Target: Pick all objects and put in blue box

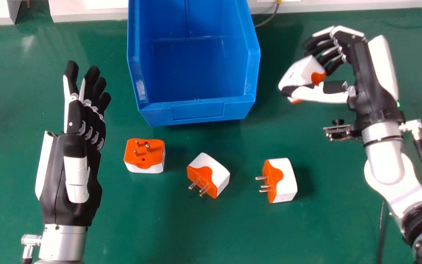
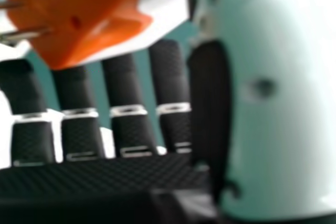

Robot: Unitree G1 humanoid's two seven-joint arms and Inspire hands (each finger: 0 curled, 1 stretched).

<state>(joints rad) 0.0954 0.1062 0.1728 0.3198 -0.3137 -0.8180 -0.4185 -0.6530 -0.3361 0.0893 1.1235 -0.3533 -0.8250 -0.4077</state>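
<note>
- The right hand (image 1: 363, 69) is beyond the box's right side; its curled fingers and thumb pinch the held adapter (image 1: 300, 71), white with an orange face.
- That adapter is outside the blue box (image 1: 197, 111), with a strip of green bench (image 1: 324, 220) showing between it and the box's right wall.
- In the right hand view, its orange face and metal prongs are close in front of the fingers.
- The box's mouth faces up, with its blue floor in sight; the front wall's top edge runs straight between the two side rims, and the far end runs out of the head view.
- The left hand (image 1: 92, 157) is on the box's other side, fingers straight and slightly spread, pointing toward the far edge; bench shows between them and the left wall.
- Three more adapters sit on the bench before the front wall, well apart: the left adapter (image 1: 145, 150) near the front left corner, prongs up; the middle adapter (image 1: 211, 170) turned askew, prongs toward the near side; the right adapter (image 1: 286, 179) with prongs pointing left.
- A white ledge (image 1: 343, 5) borders the bench's far edge.
</note>
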